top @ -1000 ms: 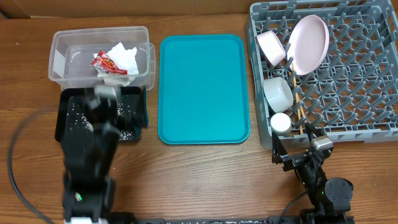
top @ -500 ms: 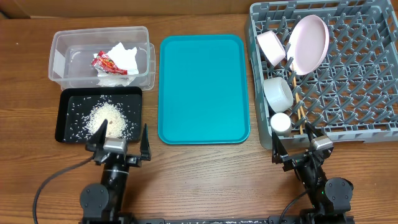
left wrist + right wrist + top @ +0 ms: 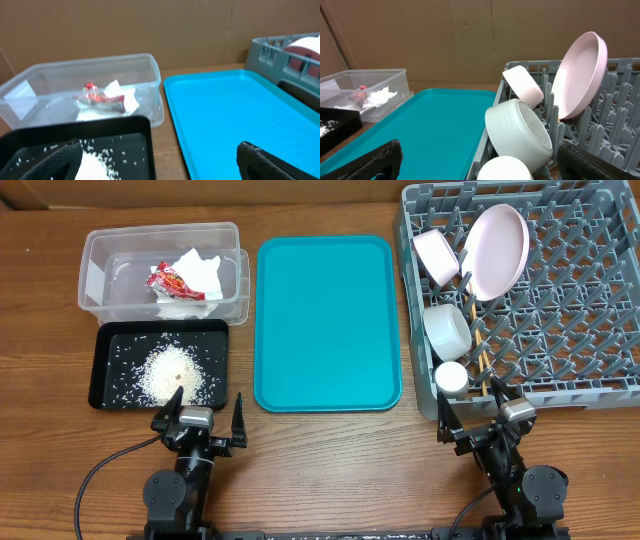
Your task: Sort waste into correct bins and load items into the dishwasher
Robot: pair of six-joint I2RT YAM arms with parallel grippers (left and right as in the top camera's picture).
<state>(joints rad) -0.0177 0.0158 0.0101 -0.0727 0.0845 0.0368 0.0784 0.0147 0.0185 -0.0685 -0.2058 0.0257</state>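
Judging by how things lie, the job looks essentially complete. The crumpled napkin [image 3: 203, 272] and the red wrapper [image 3: 172, 281] sit together inside the clear tub [image 3: 100, 280] at the upper left of the overhead frame. The rice scraps [image 3: 176, 376] are heaped and scattered in the black tray [image 3: 104, 385] just below it. At the right, the grey rack [image 3: 570, 330] holds the plate [image 3: 497, 248] on edge, with the small dish [image 3: 437, 255], the bowl [image 3: 447, 328] and the cup [image 3: 451, 376] down its left side. The chopsticks [image 3: 479, 345] stand just beside the bowl. The teal tray [image 3: 325, 320] in the middle carries nothing, and no waste shows on the table [image 3: 330, 460], so nothing appears left to sort or load.

Both arms sit folded at the lower edge of the frame. The left tool [image 3: 203, 414] is spread fully wide and grips nothing; the right tool [image 3: 468, 414] is likewise wide apart and empty.

Compared with a second ago, the left arm was then stretched up over the black tray and blurred with motion. Now it has drawn back to the lower edge. The right arm and every item lie as they did.
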